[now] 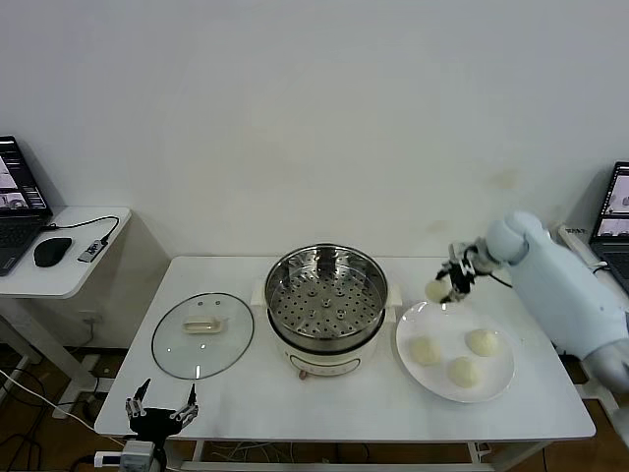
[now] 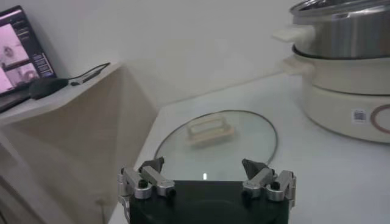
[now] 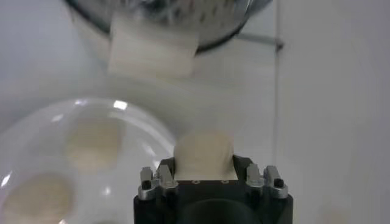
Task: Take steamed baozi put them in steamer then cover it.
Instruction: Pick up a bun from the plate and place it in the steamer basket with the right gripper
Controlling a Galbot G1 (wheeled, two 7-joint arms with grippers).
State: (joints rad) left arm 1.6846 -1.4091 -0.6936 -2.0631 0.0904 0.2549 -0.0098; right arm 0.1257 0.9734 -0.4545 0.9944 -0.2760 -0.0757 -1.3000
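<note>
My right gripper (image 1: pixel 447 286) is shut on a pale baozi (image 1: pixel 437 290) and holds it above the far left rim of the white plate (image 1: pixel 413 369), right of the steamer (image 1: pixel 326 307). The held baozi fills the jaws in the right wrist view (image 3: pixel 203 155). Three more baozi (image 1: pixel 426 351) (image 1: pixel 482 342) (image 1: pixel 463 372) lie on the plate. The steamer is uncovered and its perforated tray (image 1: pixel 324 300) holds nothing. The glass cover (image 1: pixel 202 334) with its cream handle (image 2: pixel 211 130) lies flat on the table, left of the steamer. My left gripper (image 1: pixel 160 406) is open and idle off the table's front left corner.
The steamer's cream side handle (image 3: pixel 153 52) lies just beyond the held baozi. A side table (image 1: pixel 59 258) on the left holds a laptop (image 1: pixel 18 202), a mouse (image 1: pixel 51 251) and a cable. Another laptop (image 1: pixel 611 221) stands at the far right.
</note>
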